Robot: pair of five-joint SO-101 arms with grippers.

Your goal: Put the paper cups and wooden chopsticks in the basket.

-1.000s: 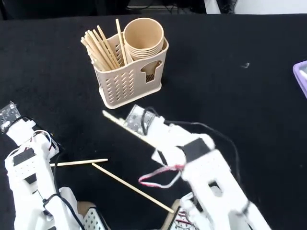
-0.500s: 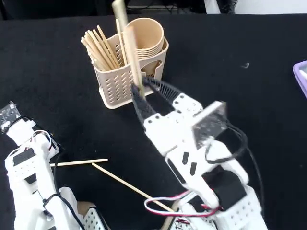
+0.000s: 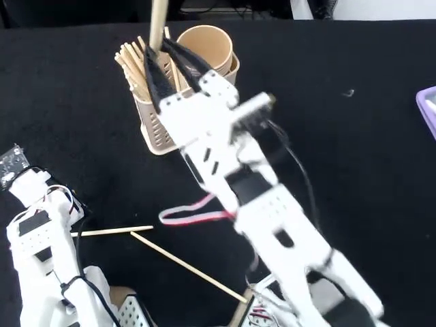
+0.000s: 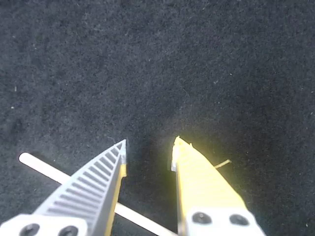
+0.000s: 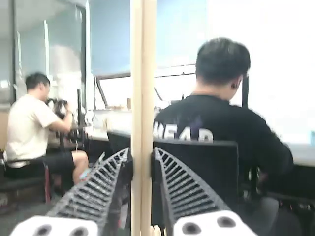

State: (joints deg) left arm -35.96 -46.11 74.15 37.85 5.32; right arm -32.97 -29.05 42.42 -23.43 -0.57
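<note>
Right jaws had swung up over the basket (image 3: pixel 150 124) at 11 o'clock, clamped on two chopsticks (image 3: pixel 158 20); left jaws stood apart.

Right arm (image 3: pixel 231 170) covers the front and right wall of the basket (image 3: pixel 155 129); paper cups (image 3: pixel 208 44) partly hidden behind it. Held chopsticks are cut by the top edge, their lower ends lost inside the right gripper (image 3: pixel 157 48). Lower centre: table chopstick (image 3: pixel 184 266) ends under the arm's base. Purple thing (image 3: pixel 429 109) is cut off at the right edge. Speck (image 3: pixel 349 92), upper right, too small to tell.
</note>
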